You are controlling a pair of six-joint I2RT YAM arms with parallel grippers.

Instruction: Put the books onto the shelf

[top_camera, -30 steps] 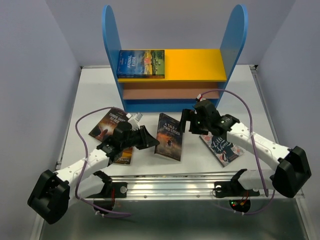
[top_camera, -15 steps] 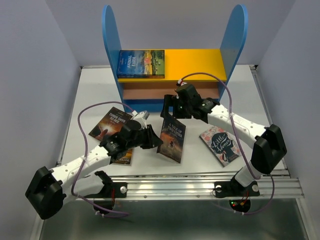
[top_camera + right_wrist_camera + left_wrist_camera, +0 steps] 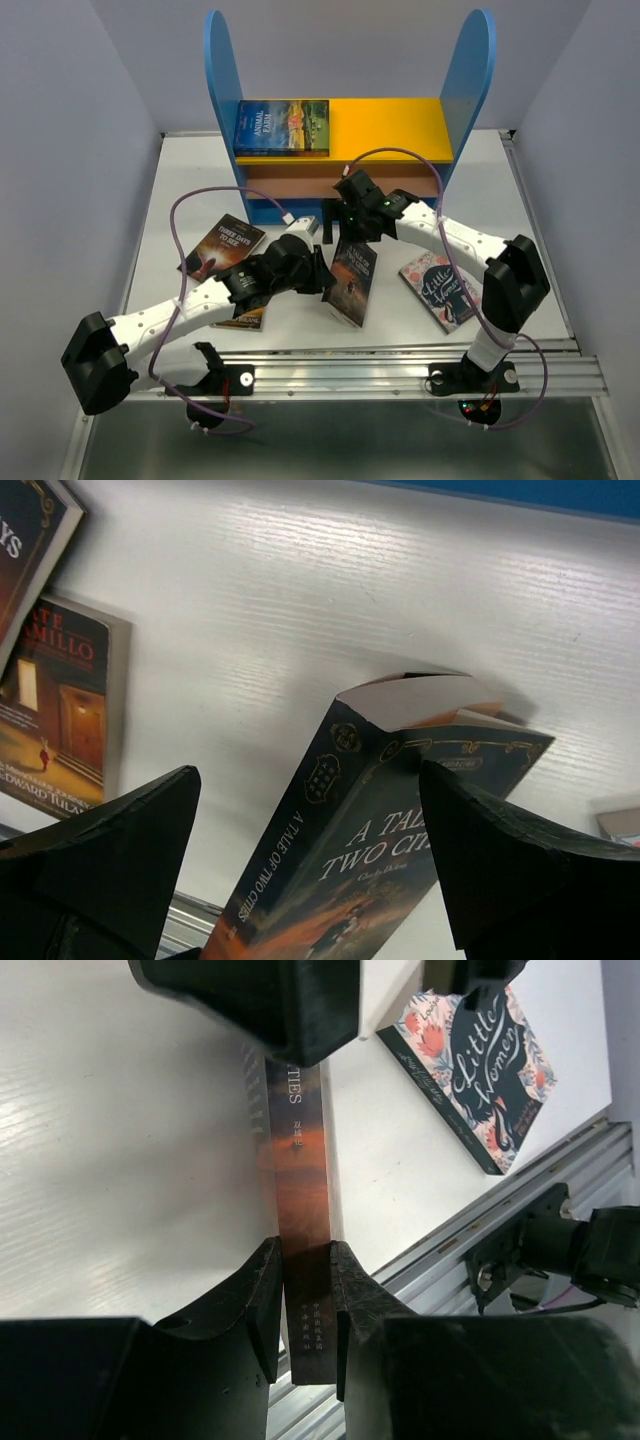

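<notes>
At the desk's (image 3: 180, 180) middle, before the shelf (image 3: 390, 125), the left claw (image 3: 305, 1260) pinches the tilted A Tale of Two Cities (image 3: 352, 280) by its near end while the right claw (image 3: 308, 780) gapes around its top, where a skewed closing could twist it free.

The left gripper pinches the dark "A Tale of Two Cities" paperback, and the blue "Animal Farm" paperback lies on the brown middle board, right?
No: the blue "Animal Farm" paperback lies on the yellow upper board, as the top view shows. The rest is right.
</notes>
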